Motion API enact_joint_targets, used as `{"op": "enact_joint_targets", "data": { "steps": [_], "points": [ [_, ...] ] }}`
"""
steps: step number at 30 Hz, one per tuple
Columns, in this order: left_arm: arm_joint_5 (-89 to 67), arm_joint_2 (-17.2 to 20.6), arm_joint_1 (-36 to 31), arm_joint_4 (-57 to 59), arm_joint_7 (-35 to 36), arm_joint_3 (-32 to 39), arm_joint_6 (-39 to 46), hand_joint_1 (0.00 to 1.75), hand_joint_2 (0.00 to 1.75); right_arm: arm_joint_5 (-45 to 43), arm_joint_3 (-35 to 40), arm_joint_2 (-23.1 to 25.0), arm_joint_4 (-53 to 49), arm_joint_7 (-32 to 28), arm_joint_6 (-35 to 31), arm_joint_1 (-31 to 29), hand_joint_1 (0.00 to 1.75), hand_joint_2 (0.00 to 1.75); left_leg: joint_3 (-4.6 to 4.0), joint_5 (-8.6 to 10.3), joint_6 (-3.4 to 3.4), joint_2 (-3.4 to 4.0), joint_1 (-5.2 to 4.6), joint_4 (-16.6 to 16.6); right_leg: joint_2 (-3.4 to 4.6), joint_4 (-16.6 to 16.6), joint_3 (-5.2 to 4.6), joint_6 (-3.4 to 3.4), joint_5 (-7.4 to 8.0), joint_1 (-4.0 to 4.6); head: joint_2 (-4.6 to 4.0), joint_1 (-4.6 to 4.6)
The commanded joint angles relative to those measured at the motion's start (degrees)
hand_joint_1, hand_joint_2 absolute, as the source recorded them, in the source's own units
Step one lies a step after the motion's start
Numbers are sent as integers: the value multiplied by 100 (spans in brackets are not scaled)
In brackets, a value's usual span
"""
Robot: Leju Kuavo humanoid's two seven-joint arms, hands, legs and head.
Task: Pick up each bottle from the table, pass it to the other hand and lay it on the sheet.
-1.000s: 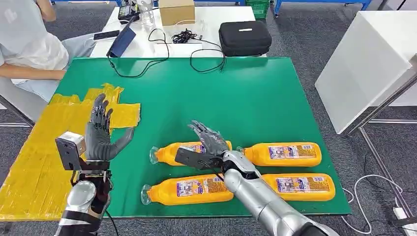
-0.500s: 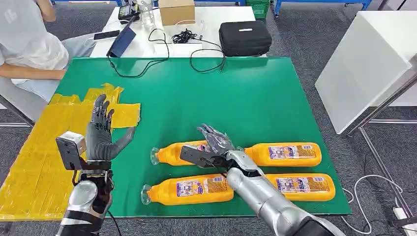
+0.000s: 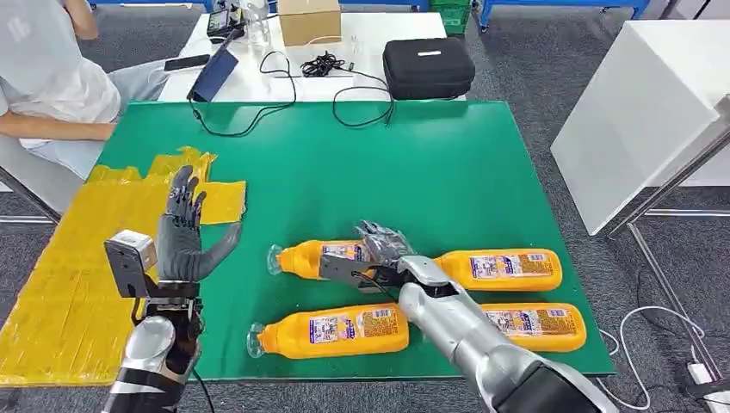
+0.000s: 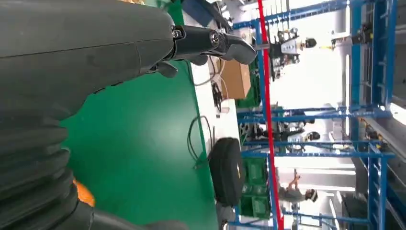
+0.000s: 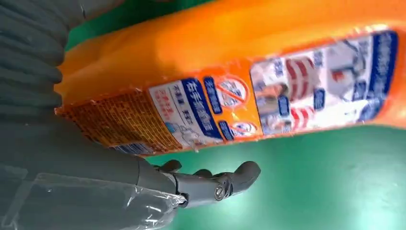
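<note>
The right hand [image 3: 379, 249] rests on the rear-left orange bottle [image 3: 318, 257] lying on the bench [image 3: 448, 163], fingers seemingly not yet closed; wrap its middle squarely before lifting. The left hand [image 3: 185, 237] waits, fingers spread and empty.

Four bottles lie on their sides on the tabletop [image 3: 448, 163], in two rows of two near its front edge: rear-left bottle [image 3: 314, 256], rear-right bottle [image 3: 499, 268], front-left bottle [image 3: 331, 331], front-right bottle [image 3: 538, 320]. The sheet [image 3: 69, 258] covers the tabletop's left side. A case [image 3: 428, 65] sits behind, on another table.
</note>
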Motion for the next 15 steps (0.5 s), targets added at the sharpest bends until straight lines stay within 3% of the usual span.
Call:
{"op": "enact_joint_targets", "data": {
  "steps": [1,4,8,9,10,12,15],
  "points": [
    [49,-7,-346,301,85,-284,13,0,175,227,419,-17,904,129,371,-193,7,175,12,-1,-4,-15,4,-2,-19,-4,19,-5,-5,5,0,0],
    [55,0,-328,324,82,-273,16,0,175,229,421,-25,909,126,362,-184,7,175,19,-1,-3,-11,2,-4,-14,-5,24,-4,-4,2,0,0],
    [130,-36,-395,312,92,-302,-28,0,175,606,819,-46,973,186,616,-232,26,175,26,-1,-5,-17,6,-3,-22,-7,33,-7,-4,7,0,0],
    [132,-33,-378,303,98,-315,-26,0,175,607,815,-68,976,186,599,-215,61,175,28,-1,-4,-16,5,-3,-21,-6,35,-5,-5,6,0,0],
    [133,-35,-390,295,90,-320,-21,0,175,605,809,-65,970,179,575,-211,134,175,31,-1,-4,-16,4,-4,-20,-7,37,-5,-5,5,0,-2],
    [138,-31,-338,256,82,-308,16,0,175,506,661,-65,930,176,387,-202,175,175,35,0,-5,-19,6,-6,-24,-10,42,-6,-5,7,0,-2],
    [139,-25,-276,190,83,-289,47,0,175,372,407,-27,828,240,-36,-194,175,175,40,-2,-5,-13,7,-6,-20,-12,48,-7,-4,9,0,-2]
  ]
}}
